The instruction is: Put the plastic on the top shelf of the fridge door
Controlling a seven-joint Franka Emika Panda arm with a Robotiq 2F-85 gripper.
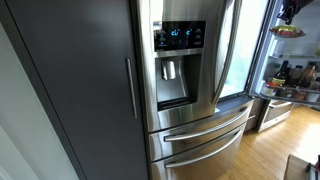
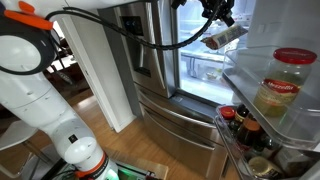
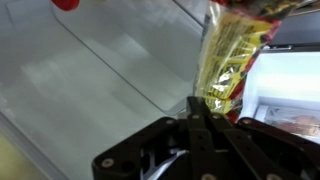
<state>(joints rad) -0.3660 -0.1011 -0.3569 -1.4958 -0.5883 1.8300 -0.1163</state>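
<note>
Item under handling: a yellow-and-red printed, crinkled plastic wrapper [image 3: 228, 60], glossy, with creases that catch the light. It appears plump and filled, and keeps its shape. It is judged likely to slide out of a loose hold, though it is not fragile. The soundest hold is judged to be a bunched edge pinched flat.

Claw: in the wrist view the black two-fingered gripper [image 3: 200, 112] has its jaws pressed together on one edge of the wrapper, with no gap showing between them.

Location: the landmark is the clear top shelf [image 2: 250, 100] of the tall stainless-steel fridge door [image 1: 236, 50]. The wrapper is in the air, above that shelf and off to its side, clear of its wall. A glass jar with a red lid [image 2: 285, 85] stands in the shelf, so the wrapper is judged to need the free space beside it.
</note>
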